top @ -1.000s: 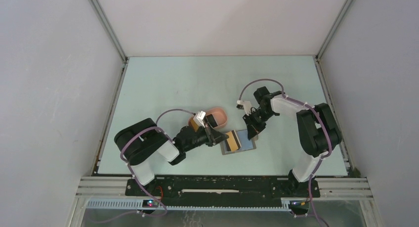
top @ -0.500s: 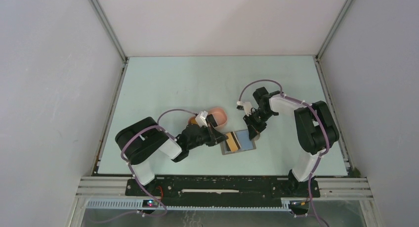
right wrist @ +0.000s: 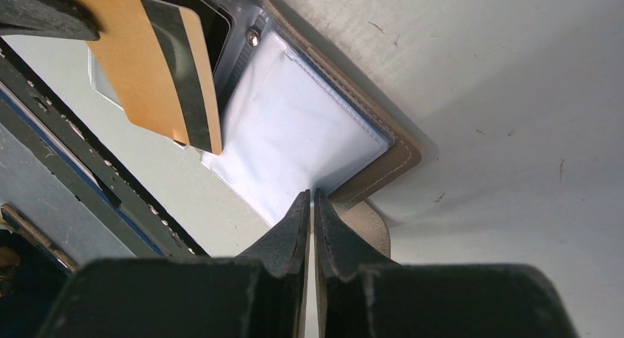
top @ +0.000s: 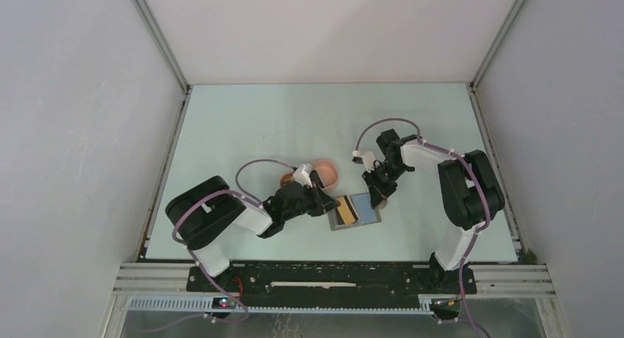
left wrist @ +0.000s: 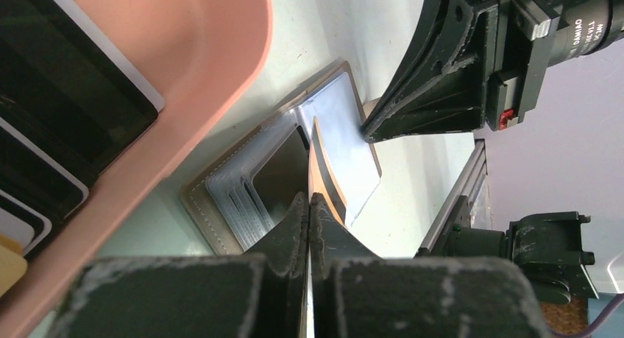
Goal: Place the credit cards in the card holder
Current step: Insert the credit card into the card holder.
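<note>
The card holder (top: 366, 208) lies open on the table, its slotted dark half (left wrist: 276, 176) beside a blue-grey half (right wrist: 294, 124). My left gripper (left wrist: 310, 198) is shut on a yellow-orange credit card (right wrist: 147, 65) with a dark stripe. It holds the card on edge, tilted over the dark half. My right gripper (right wrist: 312, 194) is shut on the card holder's far edge, next to its small tab (right wrist: 371, 231). Other credit cards (left wrist: 66, 80), dark with pale stripes, lie in the peach tray (left wrist: 221, 95).
The peach-orange oval tray (top: 327, 173) stands just behind the left gripper (top: 327, 204). The right gripper (top: 379, 198) and its arm are close on the card holder's right side. Enclosure walls and an aluminium frame ring the pale table.
The left gripper has lowered and tilted, keeping the yellow-orange card over the same part of the card holder. The right gripper has settled slightly closer onto the card holder's edge.
</note>
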`<state>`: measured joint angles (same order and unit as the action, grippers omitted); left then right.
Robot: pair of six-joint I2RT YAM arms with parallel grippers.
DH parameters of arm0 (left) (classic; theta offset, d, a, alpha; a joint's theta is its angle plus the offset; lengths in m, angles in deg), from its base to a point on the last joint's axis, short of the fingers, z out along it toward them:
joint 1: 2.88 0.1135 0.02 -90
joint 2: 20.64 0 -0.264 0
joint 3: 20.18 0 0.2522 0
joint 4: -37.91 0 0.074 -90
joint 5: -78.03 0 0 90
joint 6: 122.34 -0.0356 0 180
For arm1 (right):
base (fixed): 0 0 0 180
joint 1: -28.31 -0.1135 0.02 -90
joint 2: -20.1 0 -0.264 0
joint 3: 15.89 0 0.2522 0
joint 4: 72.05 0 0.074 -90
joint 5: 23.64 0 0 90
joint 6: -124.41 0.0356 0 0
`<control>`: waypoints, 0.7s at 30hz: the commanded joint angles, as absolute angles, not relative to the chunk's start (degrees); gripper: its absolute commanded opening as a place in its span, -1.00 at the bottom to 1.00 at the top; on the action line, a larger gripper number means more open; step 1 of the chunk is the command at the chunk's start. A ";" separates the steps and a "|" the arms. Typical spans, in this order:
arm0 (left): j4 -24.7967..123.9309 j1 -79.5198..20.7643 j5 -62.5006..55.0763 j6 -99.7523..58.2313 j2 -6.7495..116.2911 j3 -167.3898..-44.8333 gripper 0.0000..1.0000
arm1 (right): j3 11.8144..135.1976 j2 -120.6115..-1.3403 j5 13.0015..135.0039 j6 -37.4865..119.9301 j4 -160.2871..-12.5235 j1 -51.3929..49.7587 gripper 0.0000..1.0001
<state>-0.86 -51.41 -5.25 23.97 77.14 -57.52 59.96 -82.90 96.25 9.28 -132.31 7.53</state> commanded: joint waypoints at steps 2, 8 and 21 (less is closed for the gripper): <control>6.47 -52.38 -8.68 18.63 72.82 -60.95 -1.00 | 61.74 -83.08 96.19 9.97 -133.14 7.06 -0.77; 10.58 -53.22 -9.61 16.89 72.41 -63.30 -1.00 | 61.80 -83.08 96.29 9.98 -133.17 7.03 -0.77; 13.25 -53.92 -8.93 18.96 73.31 -64.64 -1.00 | 61.85 -83.04 96.46 10.02 -133.25 6.88 -0.78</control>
<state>10.55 -53.55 -8.40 19.19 73.93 -62.67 60.09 -82.90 96.25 9.28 -132.86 7.27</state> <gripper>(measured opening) 0.006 0.113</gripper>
